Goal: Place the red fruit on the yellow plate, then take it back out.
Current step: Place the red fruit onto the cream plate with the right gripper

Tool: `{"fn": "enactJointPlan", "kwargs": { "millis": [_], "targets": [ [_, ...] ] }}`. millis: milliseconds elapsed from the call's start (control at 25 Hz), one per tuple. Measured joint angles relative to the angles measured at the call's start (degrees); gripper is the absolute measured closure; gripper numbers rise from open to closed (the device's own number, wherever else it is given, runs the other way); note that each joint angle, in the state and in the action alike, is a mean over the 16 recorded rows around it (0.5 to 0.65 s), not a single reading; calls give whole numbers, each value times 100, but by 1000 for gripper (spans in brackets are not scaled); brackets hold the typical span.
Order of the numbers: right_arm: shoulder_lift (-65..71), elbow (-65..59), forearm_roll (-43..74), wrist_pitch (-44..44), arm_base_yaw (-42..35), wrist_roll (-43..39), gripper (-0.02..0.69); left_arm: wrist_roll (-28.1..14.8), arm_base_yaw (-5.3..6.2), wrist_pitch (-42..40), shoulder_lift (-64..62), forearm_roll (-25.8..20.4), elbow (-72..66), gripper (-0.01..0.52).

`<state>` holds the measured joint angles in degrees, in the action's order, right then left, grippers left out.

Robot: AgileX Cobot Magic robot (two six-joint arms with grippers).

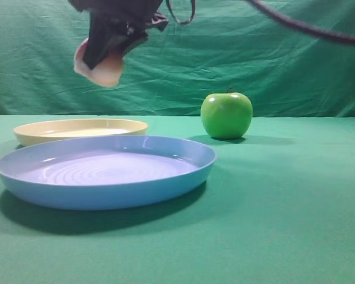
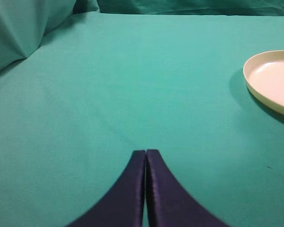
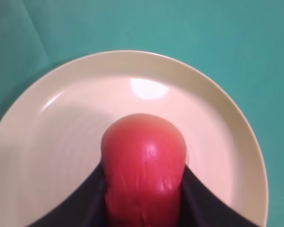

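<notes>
While your right gripper (image 3: 144, 208) was clenched on the red fruit (image 3: 144, 165), it hung high over the yellow plate (image 3: 61, 142), and the wrist view looked straight down past the fruit onto the plate's bare middle. In the exterior view the fruit (image 1: 106, 70) showed only its pale underside below the dark fingers, well above the plate (image 1: 77, 131), which sat at the far left of the surface (image 1: 284, 207), behind the blue plate (image 1: 106, 171). The green apple (image 1: 226, 115) stood apart on the right, clear of both plates.

Your left gripper (image 2: 146, 189) was squeezed shut on nothing, its fingers pressed together over bare cloth, with the yellow plate's rim (image 2: 270, 80) off to its right.

I could not tell from this alone whether the fruit was on its way down or had already been lifted back out, so weigh the risks for both.

If you let go from that height, the round, smooth fruit would likely bounce and roll over the low rim onto the surface. Lower it until it nearly touches before you release.

The grip looked to sit on the fruit's upper half, judging by how much bulged out below; a jerk could squeeze it out of the fingers.

A drift toward the near side would bring it over the blue plate instead, the wrong dish.
</notes>
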<state>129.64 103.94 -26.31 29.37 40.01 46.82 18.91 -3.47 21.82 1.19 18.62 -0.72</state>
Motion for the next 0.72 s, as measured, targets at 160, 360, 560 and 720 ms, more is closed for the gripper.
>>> {"fn": "enactJointPlan", "kwargs": {
  "millis": [160,360,560,720],
  "targets": [
    [159,7,-16,-157,15,1,203,0,0,0,0,0,0,514],
    [75,8,-20,-50,5,-77,67,0,0,0,0,0,0,514],
    [-288,8,3,438,-56,-173,49,0,0,0,0,0,0,514],
    [-728,8,34,1107,-147,-294,161,0,0,0,0,0,0,514]
  ]
}}
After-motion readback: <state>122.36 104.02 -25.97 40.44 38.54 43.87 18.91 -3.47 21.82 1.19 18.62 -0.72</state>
